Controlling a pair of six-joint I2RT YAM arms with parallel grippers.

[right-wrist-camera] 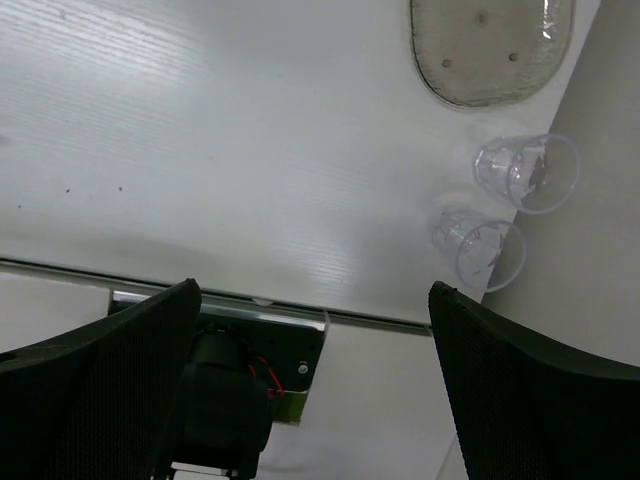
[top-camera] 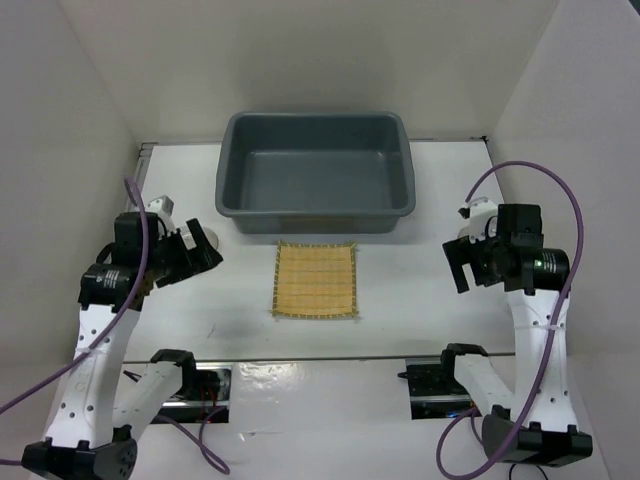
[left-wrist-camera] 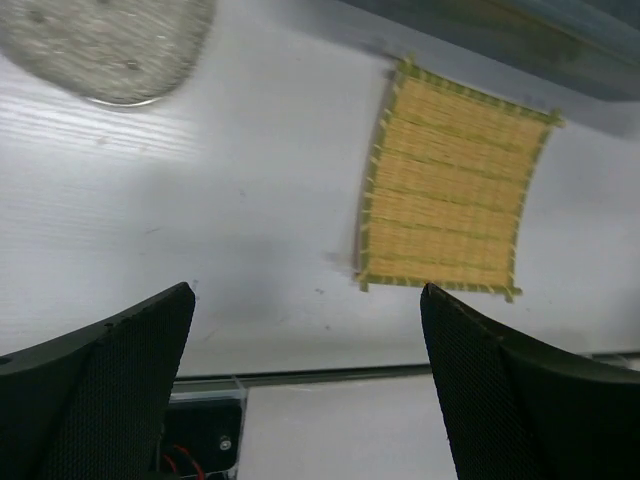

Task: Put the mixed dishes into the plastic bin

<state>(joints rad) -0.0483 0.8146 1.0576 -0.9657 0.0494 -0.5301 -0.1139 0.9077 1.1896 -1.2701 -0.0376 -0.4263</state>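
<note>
Right wrist view first, and it catches what the overhead shot doesn't: two small clear plastic cups (right-wrist-camera: 525, 172) side by side on the white table (right-wrist-camera: 200, 120), close to the side wall (right-wrist-camera: 600, 300), with a rounded-rectangular transparent dish (right-wrist-camera: 490, 45) just beyond them. The right gripper (right-wrist-camera: 312, 290) hangs over the tabletop with its dark, mesh-textured fingers (right-wrist-camera: 100, 390) spread wide and nothing between them.

Over to the left wrist view: the left gripper (left-wrist-camera: 306, 290) is also spread wide and carrying nothing. A second clear dish (left-wrist-camera: 110, 50), speckled and blurred, sits off to its upper left. From above, that dish is only a pale disc beside the left fingers.

Mid-table lies the square yellow woven mat (top-camera: 315, 280), flat, with a ribbed weave and frayed greenish edges. Just behind it stands the large dark grey rectangular plastic bin (top-camera: 315, 218), with rounded corners, a rolled rim and smooth sloping walls. The dishes and mat all sit on the table, outside it.
</note>
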